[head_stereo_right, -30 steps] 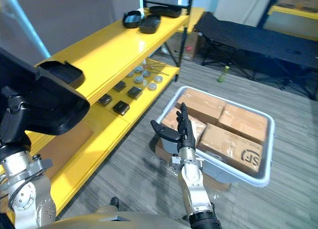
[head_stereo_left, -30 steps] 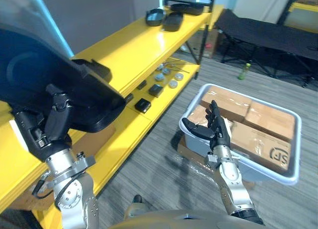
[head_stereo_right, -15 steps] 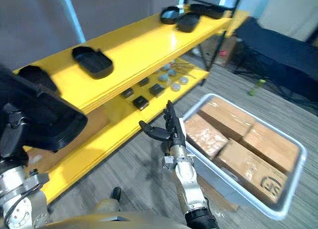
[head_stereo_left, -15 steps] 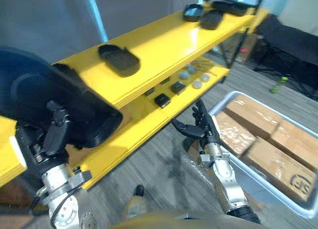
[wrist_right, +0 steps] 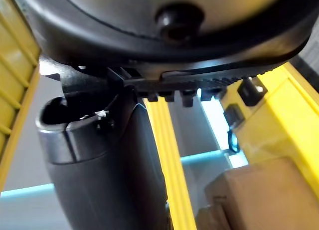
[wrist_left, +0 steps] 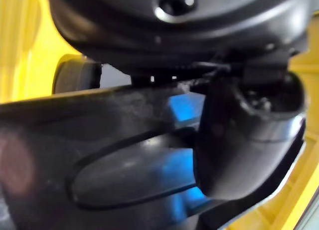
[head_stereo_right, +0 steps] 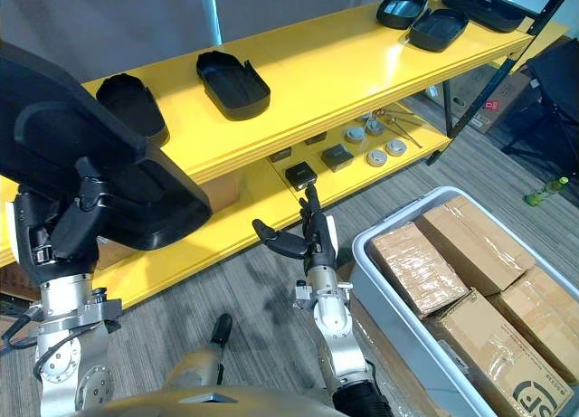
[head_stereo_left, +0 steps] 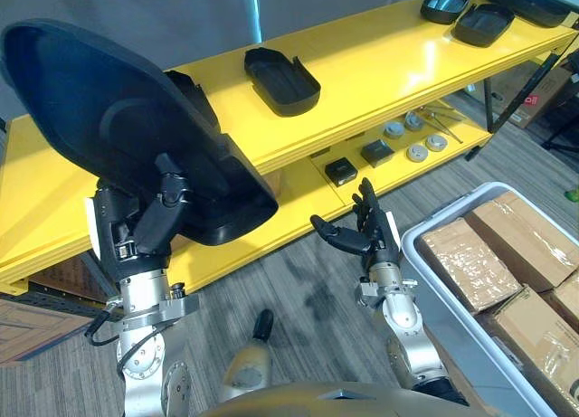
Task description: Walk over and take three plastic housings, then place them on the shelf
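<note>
Large black plastic housing (head_stereo_left: 118, 137) is raised at the near left, gripped at its rim by the curled fingers of the left hand (head_stereo_left: 149, 222) (the thumb presses on its surface in the left wrist view). A black oval housing (head_stereo_right: 233, 84) and a second black housing (head_stereo_right: 131, 105) lie on the top board of the long yellow shelf (head_stereo_right: 335, 73). The right hand (head_stereo_right: 308, 241) hangs with fingers straight and spread, holding nothing, in front of the lower board. It is just left of a grey plastic tote (head_stereo_right: 384, 313) of cardboard boxes (head_stereo_right: 416, 268).
</note>
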`<state>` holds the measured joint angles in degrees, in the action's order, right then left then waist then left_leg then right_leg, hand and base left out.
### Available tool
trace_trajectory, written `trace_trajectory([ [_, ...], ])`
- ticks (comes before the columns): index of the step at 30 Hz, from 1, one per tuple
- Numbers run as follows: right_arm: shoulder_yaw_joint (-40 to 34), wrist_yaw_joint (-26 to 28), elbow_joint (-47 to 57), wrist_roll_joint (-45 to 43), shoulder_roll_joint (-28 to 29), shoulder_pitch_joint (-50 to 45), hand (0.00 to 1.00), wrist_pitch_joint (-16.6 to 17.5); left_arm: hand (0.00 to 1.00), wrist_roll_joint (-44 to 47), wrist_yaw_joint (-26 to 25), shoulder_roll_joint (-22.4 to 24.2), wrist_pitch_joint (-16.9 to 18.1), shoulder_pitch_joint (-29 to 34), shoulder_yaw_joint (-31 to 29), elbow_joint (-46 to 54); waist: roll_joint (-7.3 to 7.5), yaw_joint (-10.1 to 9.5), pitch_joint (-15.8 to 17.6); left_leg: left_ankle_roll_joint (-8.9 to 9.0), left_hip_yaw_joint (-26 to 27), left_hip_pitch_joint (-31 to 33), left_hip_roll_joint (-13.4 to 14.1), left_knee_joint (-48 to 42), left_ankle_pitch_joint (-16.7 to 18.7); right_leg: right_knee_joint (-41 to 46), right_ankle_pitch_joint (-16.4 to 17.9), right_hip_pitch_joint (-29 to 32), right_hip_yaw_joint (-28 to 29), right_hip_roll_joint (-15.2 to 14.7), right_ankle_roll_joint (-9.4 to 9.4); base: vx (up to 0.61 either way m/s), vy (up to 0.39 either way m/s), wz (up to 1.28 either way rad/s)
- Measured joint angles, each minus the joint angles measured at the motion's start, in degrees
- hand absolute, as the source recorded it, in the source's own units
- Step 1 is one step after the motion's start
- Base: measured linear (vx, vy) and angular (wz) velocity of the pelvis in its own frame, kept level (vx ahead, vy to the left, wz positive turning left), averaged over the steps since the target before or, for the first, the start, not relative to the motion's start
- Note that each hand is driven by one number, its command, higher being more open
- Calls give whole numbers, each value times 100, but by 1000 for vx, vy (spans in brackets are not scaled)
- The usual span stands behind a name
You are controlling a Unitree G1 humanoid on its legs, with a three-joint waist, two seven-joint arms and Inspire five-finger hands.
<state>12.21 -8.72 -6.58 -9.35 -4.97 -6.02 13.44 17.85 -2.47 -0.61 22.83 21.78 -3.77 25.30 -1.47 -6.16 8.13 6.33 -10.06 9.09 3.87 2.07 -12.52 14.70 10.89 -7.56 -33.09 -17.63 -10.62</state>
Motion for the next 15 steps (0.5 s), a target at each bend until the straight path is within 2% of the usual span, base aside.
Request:
trace_trajectory([
  [2, -32, 5, 41, 6, 1, 0, 100, 2, 0, 93, -104, 8, 2, 19, 69, -194, -61, -1, 46, 8, 46, -46, 70, -1, -7, 21, 39, 18, 58, 40, 43, -116, -26, -12],
  [4, -34, 75, 131, 1, -7, -36, 100, 8, 0, 284, -133, 28, 1, 31, 68, -358, -93, 23, 96, -46, 85, -60, 101, -28, 31, 90, 108, 49, 119, 50, -2, -134, -20, -10],
  [10, 36, 203, 317, -11, -2, -62, 100, 174, 0, 451, -323, 67, 3, 77, -4, -360, -22, -4, 238, -87, 346, 67, 1, -482, 303, 347, 181, 196, 359, -152, -34, -69, 22, -14],
  [13, 81, 212, 317, -10, 5, -44, 100, 199, 0, 453, -338, 83, 3, 79, -89, -343, 17, -2, 312, -159, 376, 285, -232, -1227, 718, 542, 288, 117, 366, -408, -159, 5, 79, 6],
  [15, 89, 183, 318, -14, 27, 4, 100, 206, 0, 453, -303, 124, 3, 74, -167, -323, 15, -45, 338, -239, 438, 547, -397, -2019, 1177, 656, 389, -1, 335, -599, -271, 56, 140, 12],
])
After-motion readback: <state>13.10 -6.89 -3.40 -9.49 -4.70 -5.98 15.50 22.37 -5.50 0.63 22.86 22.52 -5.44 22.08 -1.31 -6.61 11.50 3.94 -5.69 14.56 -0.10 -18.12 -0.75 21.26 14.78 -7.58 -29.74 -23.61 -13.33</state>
